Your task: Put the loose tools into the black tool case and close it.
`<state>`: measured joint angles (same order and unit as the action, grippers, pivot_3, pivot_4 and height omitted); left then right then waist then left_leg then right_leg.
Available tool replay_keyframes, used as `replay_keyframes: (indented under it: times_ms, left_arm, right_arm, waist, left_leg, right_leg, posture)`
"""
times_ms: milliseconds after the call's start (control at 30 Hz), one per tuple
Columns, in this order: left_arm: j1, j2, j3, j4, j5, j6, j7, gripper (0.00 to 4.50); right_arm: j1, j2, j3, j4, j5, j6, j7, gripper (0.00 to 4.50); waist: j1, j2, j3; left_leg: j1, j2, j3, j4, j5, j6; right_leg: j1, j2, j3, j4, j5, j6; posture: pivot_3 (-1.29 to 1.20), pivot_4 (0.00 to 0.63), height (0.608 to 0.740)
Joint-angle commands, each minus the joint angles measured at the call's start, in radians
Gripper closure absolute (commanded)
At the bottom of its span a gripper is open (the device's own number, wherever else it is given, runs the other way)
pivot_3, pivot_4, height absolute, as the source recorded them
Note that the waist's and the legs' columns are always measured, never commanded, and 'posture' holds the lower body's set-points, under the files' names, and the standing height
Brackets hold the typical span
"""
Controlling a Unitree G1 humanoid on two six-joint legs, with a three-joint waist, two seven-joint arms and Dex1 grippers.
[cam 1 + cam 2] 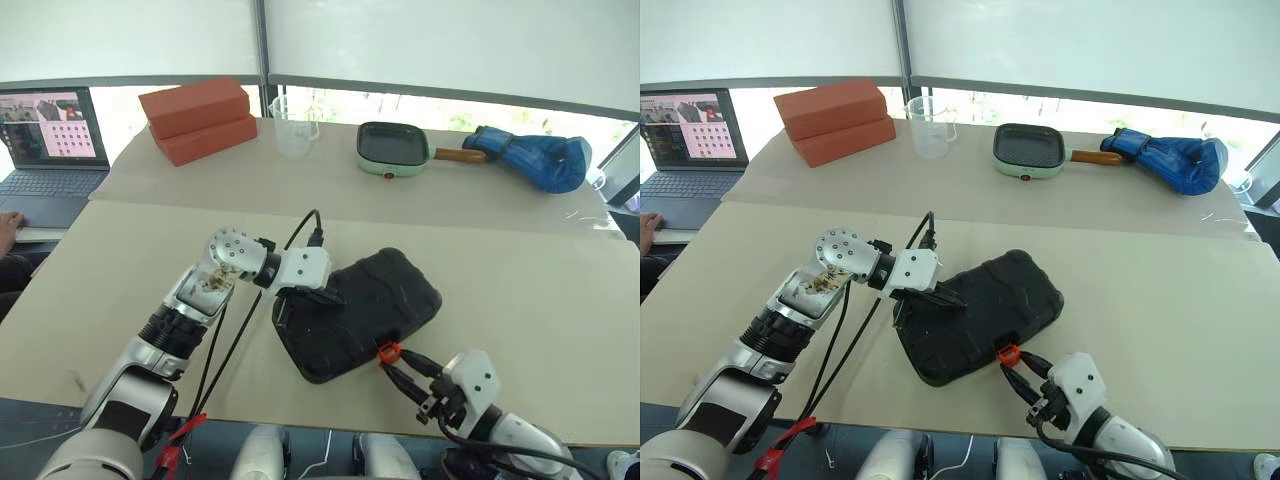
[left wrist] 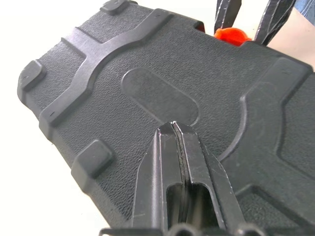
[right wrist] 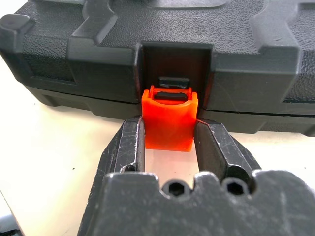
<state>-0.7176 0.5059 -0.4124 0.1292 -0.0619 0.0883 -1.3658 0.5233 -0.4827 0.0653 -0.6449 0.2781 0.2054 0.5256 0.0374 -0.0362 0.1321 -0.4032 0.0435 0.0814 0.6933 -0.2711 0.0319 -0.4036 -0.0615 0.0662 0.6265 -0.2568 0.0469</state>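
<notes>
While the black tool case (image 1: 358, 312) lies closed mid-table on the near side, lid down, the left gripper (image 1: 322, 296) rests w/ fingers pressed together on the lid's left part. Right gripper (image 1: 398, 375) comes in from the near-right edge, its two fingers (image 3: 132, 142) clamped on either side of the small orange latch (image 3: 170, 118) at the case's near edge. Far side: green-rimmed pan (image 1: 393, 148), orange bricks (image 1: 197, 118), clear cup (image 1: 291, 126), blue glove (image 1: 535, 156).
</notes>
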Motion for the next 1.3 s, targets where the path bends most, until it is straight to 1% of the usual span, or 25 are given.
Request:
replay_keyframes:
  times_ms: [33, 67, 100, 200, 300, 400, 500, 533, 567, 633, 667, 800, 933, 967, 1067, 1300]
  left_arm:
    - [0.028, 0.009, -0.061, 0.043, 0.060, 0.014, -0.005, 4.50]
    - [0.028, 0.009, -0.061, 0.043, 0.059, 0.015, -0.005, 4.50]
    - [0.029, 0.009, -0.061, 0.042, 0.059, 0.016, -0.004, 4.50]
    - [0.029, 0.008, -0.061, 0.043, 0.059, 0.015, -0.004, 4.50]
    - [0.029, 0.005, -0.063, 0.048, 0.061, 0.010, -0.002, 4.50]
    - [0.029, -0.001, -0.065, 0.046, 0.060, 0.013, 0.002, 4.50]
    - [0.025, -0.003, -0.064, 0.045, 0.060, 0.016, 0.003, 4.50]
    - [0.023, -0.003, -0.063, 0.044, 0.060, 0.018, 0.003, 4.50]
    - [0.022, -0.003, -0.063, 0.043, 0.060, 0.019, 0.003, 4.50]
    - [0.021, -0.002, -0.063, 0.042, 0.060, 0.021, 0.000, 4.50]
    - [0.021, -0.001, -0.063, 0.040, 0.061, 0.022, -0.001, 4.50]
    - [0.019, 0.001, -0.063, 0.035, 0.060, 0.028, -0.004, 4.50]
    - [0.014, 0.002, -0.061, 0.039, 0.063, 0.027, -0.003, 4.50]
    - [0.013, 0.001, -0.061, 0.040, 0.063, 0.028, -0.003, 4.50]
    - [0.014, 0.000, -0.061, 0.040, 0.064, 0.029, -0.001, 4.50]
    - [0.018, -0.008, -0.064, 0.048, 0.066, 0.021, 0.004, 4.50]
  right_arm:
    - [0.006, -0.006, 0.006, 0.009, 0.001, -0.046, 0.037, 2.30]
    - [0.004, -0.005, 0.007, 0.015, -0.006, -0.046, 0.034, 2.14]
    - [0.005, -0.006, 0.004, 0.016, -0.008, -0.044, 0.034, 1.72]
    - [0.031, -0.031, -0.020, -0.006, 0.017, -0.035, 0.068, 0.79]
    - [0.075, -0.082, -0.073, -0.011, 0.036, -0.027, 0.112, 0.79]
    - [0.069, -0.093, -0.072, 0.039, 0.009, -0.024, 0.108, 0.79]
    - [0.039, -0.080, -0.041, 0.070, -0.020, -0.021, 0.096, 1.54]
    - [0.026, -0.072, -0.031, 0.073, -0.018, -0.013, 0.093, 1.73]
    - [0.010, -0.062, -0.020, 0.076, -0.016, -0.002, 0.090, 2.22]
    - [-0.032, -0.046, 0.009, 0.089, -0.029, 0.017, 0.082, 2.73]
    - [-0.060, -0.037, 0.026, 0.095, -0.038, 0.029, 0.076, 3.22]
    - [-0.124, -0.021, 0.060, 0.092, -0.049, 0.078, 0.056, 4.48]
    - [-0.175, -0.010, 0.076, 0.041, -0.041, 0.145, 0.035, 4.48]
    - [-0.187, -0.005, 0.071, 0.007, -0.019, 0.174, 0.028, 4.48]
    - [-0.210, -0.003, 0.041, -0.088, 0.039, 0.244, 0.013, 4.48]
    - [-0.253, 0.008, -0.049, -0.187, 0.123, 0.322, -0.010, 4.48]
  waist:
    - [0.000, 0.000, 0.000]
    - [-0.001, 0.000, 0.000]
    - [-0.001, 0.000, 0.000]
    - [-0.002, 0.001, -0.001]
    - [-0.001, 0.002, -0.001]
    - [-0.002, 0.002, -0.001]
    - [-0.003, 0.002, -0.002]
    - [-0.003, 0.002, -0.002]
    - [-0.003, 0.002, -0.002]
    - [-0.002, 0.002, -0.002]
    - [-0.003, 0.002, -0.002]
    - [-0.003, 0.002, -0.002]
    - [-0.005, 0.002, -0.002]
    - [-0.005, 0.002, -0.002]
    - [-0.009, 0.002, -0.002]
    - [-0.025, 0.002, -0.002]
  left_leg:
    - [0.000, 0.000, 0.000, 0.000, 0.000, 0.000]
    - [0.000, 0.000, 0.000, 0.000, 0.000, 0.000]
    - [0.000, 0.000, 0.000, 0.000, 0.000, 0.000]
    - [0.001, 0.000, 0.000, 0.000, 0.000, 0.000]
    - [0.001, 0.000, 0.000, 0.001, 0.000, 0.000]
    - [0.002, 0.000, 0.000, 0.001, 0.000, 0.000]
    - [0.004, 0.000, 0.000, 0.001, 0.000, 0.000]
    - [0.004, 0.000, 0.001, 0.001, 0.000, 0.000]
    - [0.004, 0.000, 0.001, 0.001, 0.000, 0.000]
    - [0.004, 0.000, 0.000, 0.001, 0.000, 0.000]
    - [0.004, 0.000, 0.001, 0.001, 0.000, 0.000]
    - [0.004, 0.000, 0.001, 0.001, 0.000, 0.000]
    - [0.004, -0.001, 0.001, 0.001, 0.000, 0.000]
    - [0.004, -0.001, 0.001, 0.001, 0.000, 0.000]
    - [0.003, -0.001, 0.001, 0.001, 0.000, 0.000]
    - [0.003, 0.000, 0.000, 0.001, 0.000, 0.000]
  right_leg:
    - [0.000, 0.000, 0.000, 0.000, 0.000, 0.000]
    - [0.000, 0.000, 0.000, 0.000, 0.000, 0.000]
    - [0.000, 0.000, 0.000, 0.000, 0.000, 0.000]
    - [0.001, 0.000, 0.000, 0.001, 0.000, 0.000]
    - [0.001, 0.000, 0.000, 0.001, 0.000, 0.000]
    - [0.002, 0.001, 0.000, 0.001, 0.000, -0.001]
    - [0.002, 0.001, 0.000, 0.001, 0.000, -0.002]
    - [0.002, 0.001, 0.001, 0.001, -0.001, -0.004]
    - [0.003, 0.001, 0.001, 0.001, -0.002, -0.005]
    - [0.002, 0.001, 0.001, 0.002, -0.001, -0.004]
    - [0.002, 0.001, 0.001, 0.002, -0.001, -0.004]
    - [0.002, 0.001, 0.001, 0.002, 0.000, -0.002]
    - [0.002, 0.001, 0.001, 0.002, 0.001, -0.001]
    - [0.002, 0.001, 0.001, 0.003, 0.001, -0.001]
    - [0.001, 0.001, 0.001, 0.003, 0.001, -0.001]
    - [0.001, 0.002, 0.001, 0.004, 0.001, -0.001]
  posture:
    - [0.00, 0.150, 0.740]
    - [0.00, 0.150, 0.740]
    - [0.00, 0.150, 0.740]
    - [0.00, 0.150, 0.740]
    - [0.00, 0.150, 0.740]
    - [0.00, 0.150, 0.740]
    - [0.00, 0.150, 0.740]
    - [0.00, 0.150, 0.740]
    - [0.00, 0.150, 0.740]
    - [0.00, 0.150, 0.740]
    - [0.00, 0.150, 0.740]
    - [0.00, 0.150, 0.740]
    - [0.00, 0.150, 0.740]
    - [0.00, 0.150, 0.740]
    - [0.00, 0.150, 0.740]
    - [0.00, 0.150, 0.740]
